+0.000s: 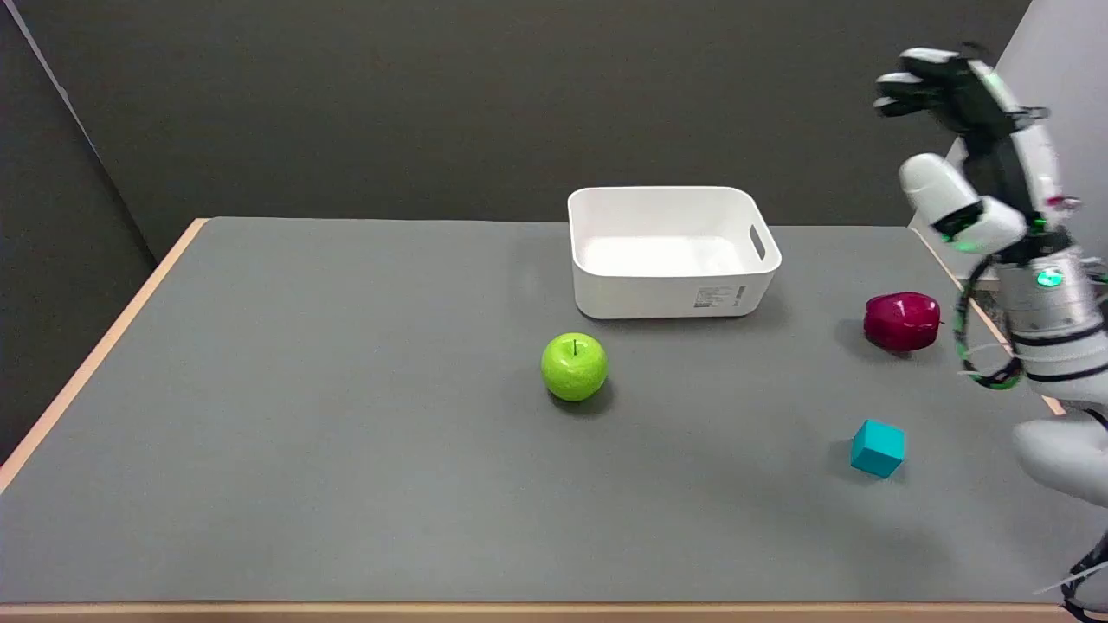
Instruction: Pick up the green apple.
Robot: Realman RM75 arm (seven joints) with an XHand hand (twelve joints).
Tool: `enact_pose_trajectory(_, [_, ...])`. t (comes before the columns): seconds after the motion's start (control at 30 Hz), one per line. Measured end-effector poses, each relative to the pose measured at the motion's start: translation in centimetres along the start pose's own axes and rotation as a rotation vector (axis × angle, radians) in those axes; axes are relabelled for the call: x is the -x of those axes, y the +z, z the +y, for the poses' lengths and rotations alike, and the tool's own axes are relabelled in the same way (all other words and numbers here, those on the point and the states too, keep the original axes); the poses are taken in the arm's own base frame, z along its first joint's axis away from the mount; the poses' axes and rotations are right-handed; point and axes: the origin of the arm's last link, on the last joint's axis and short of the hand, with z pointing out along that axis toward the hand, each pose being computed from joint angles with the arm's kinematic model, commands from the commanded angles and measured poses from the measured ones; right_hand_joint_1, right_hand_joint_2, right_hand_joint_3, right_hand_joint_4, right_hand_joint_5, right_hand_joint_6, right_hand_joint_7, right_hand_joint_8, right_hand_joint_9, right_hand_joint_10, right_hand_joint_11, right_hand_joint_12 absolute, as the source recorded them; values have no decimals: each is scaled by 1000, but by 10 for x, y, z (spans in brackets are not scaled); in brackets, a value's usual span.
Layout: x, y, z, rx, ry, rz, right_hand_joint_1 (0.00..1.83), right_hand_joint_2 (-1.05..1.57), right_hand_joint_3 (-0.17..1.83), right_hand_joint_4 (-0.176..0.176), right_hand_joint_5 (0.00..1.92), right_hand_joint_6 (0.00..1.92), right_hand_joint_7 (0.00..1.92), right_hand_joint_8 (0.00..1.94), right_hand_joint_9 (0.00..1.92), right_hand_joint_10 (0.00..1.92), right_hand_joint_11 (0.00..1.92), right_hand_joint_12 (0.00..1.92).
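Note:
The green apple (574, 367) stands upright, stem up, on the grey table near its middle, just in front of the white bin. My right hand (956, 138) hangs high in the air at the far right, well above and to the right of the apple. Its fingers are spread apart and curve forward, and nothing is in them. The thumb sticks out to the left below the other fingers.
A white plastic bin (671, 251) stands empty behind the apple. A dark red apple (902, 321) lies at the right, under my hand. A teal cube (877, 447) sits nearer the front right. The table's wooden edge (95, 355) runs along the left.

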Motion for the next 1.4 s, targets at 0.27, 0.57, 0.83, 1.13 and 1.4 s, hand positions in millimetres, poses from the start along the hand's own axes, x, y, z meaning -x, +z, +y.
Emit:
enact_pose_trajectory(0.27, [50,30,-19,-46,31,-160,643,666,899,81,322,592,504,534,420,1015,187,1369])
enact_pose_trajectory(0.57, [103,52,-41,-56,-56,-329,717,640,949,87,327,619,499,550,427,992,193,1390])
enact_pose_trajectory(0.83, [151,61,-62,-75,-204,-500,653,629,920,92,329,617,493,520,404,975,193,1378])
enact_pose_trajectory(1.13, [199,55,-83,-131,-415,-704,575,588,900,96,306,567,437,438,329,869,162,1334])
enact_pose_trajectory(1.4, [229,50,-96,-174,-543,-844,432,531,945,92,237,505,283,366,185,701,103,1210])
